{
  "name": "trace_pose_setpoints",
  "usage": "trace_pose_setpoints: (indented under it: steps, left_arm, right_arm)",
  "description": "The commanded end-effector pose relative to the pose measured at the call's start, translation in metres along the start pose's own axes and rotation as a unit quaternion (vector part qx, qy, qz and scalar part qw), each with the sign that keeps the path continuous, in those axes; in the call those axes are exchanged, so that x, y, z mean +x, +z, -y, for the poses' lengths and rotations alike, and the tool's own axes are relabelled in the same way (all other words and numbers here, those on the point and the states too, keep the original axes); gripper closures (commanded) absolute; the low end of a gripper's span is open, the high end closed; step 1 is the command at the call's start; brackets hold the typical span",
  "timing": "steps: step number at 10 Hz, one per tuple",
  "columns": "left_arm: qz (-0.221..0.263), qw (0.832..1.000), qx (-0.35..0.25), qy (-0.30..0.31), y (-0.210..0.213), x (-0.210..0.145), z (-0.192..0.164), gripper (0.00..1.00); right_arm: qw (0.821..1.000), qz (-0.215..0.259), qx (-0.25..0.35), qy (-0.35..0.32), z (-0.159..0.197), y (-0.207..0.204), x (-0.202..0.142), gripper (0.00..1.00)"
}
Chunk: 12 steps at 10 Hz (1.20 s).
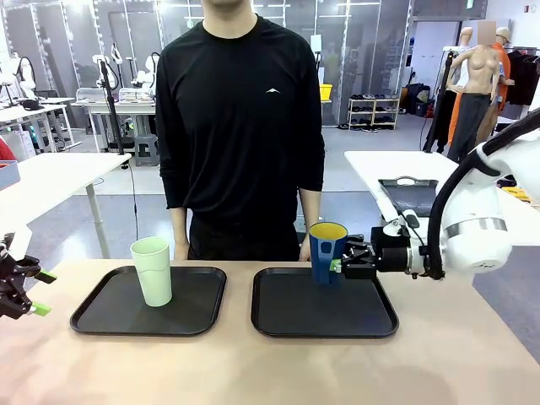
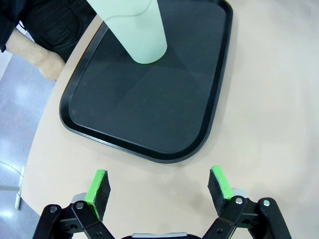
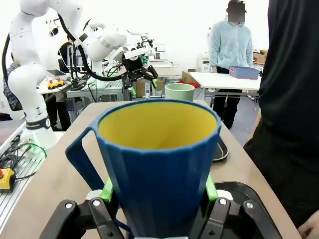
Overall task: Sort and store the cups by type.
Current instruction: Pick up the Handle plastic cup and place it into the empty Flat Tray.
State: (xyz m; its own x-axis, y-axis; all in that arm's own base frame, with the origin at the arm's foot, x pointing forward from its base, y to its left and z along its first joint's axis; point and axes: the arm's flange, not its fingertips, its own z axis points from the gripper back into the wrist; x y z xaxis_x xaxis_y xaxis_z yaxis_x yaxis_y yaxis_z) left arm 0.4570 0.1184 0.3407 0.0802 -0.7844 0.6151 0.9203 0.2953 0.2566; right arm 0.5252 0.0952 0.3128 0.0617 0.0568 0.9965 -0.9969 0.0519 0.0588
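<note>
Two grippers, two trays, two cups, one person, as I count them from my station. Nearest me at the table's left edge, the left gripper point(image 1: 25, 291) hangs with its jaws spread wide and nothing between them; in the left wrist view its two green pads point(image 2: 97, 185) stand well apart over bare tabletop, just short of the near rim of the left tray point(image 2: 164, 154). Two black trays lie side by side on the tan table point(image 1: 253, 371), the left tray and the right tray point(image 1: 371, 325), near each other but not touching. One tall mint-green tumbler point(image 1: 153, 270) stands upright on the left tray, near its middle. One dark blue mug point(image 1: 326, 251) with a yellow inside is upright at the far edge of the right tray; I cannot tell whether its base touches the tray. The right gripper point(image 1: 348, 263) comes in level from the right and is clamped on the mug's body; the right wrist view shows a green pad pressed against each side of the mug point(image 3: 159, 164), handle to the picture's left. Beyond the table one person point(image 1: 240, 126) in a black long-sleeved top stands facing me, arms down
</note>
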Motion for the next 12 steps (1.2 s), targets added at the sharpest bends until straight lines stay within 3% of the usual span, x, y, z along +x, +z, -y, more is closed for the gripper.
trace_pose_setpoints:
  steps: [1, 7, 12]
  left_arm:
    - [0.012, 1.0, 0.002, -0.002, 0.001, 0.001, -0.001, 0.0]
    - [0.012, 1.0, 0.002, -0.002, 0.001, 0.001, -0.001, 0.0]
    - [0.012, 1.0, 0.002, -0.002, 0.001, 0.001, -0.001, 0.0]
  right_arm:
    - [1.0, 0.009, -0.003, -0.007, 0.007, -0.003, 0.001, 0.28]
    - [0.999, 0.006, -0.033, 0.012, 0.035, -0.004, -0.079, 0.28]
    - [0.998, -0.009, -0.059, 0.02, 0.046, 0.0, -0.105, 0.28]
